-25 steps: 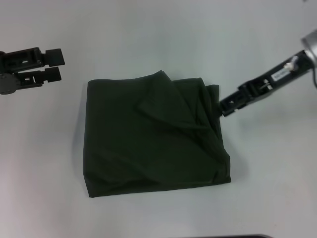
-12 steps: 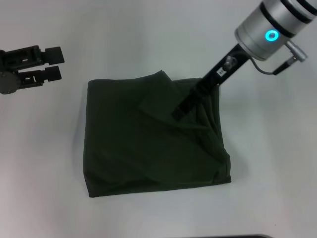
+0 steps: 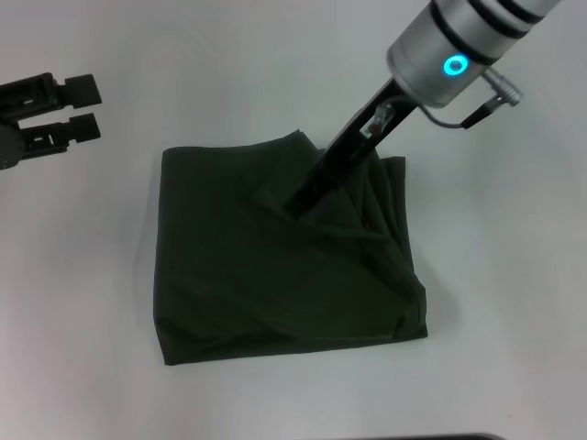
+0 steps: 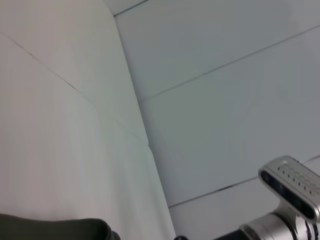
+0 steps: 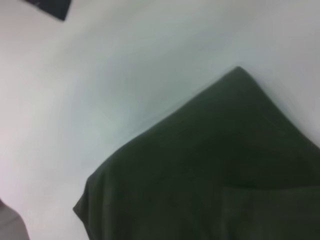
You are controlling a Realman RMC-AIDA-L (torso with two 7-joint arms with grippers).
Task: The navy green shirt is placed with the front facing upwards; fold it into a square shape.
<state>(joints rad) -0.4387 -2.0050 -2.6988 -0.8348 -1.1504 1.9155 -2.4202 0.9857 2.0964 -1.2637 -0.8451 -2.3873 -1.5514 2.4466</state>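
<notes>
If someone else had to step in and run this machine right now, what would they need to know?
Right gripper: over the upper middle of the shirt, by a raised fold; whether it grips cloth is not visible.
Left gripper: open, parked off the shirt at the table's far left.
Shirt: lies folded into a rough square mid-table.
Done: main folds.
Left: probably flatten the loose, bunched flaps on the right side.

Plain white matte table [image 3: 275,64] filling the whole head view, evenly lit with soft shadows, pale grey-white panelled wall [image 4: 225,75] with thin dark seams across the left wrist view
</notes>
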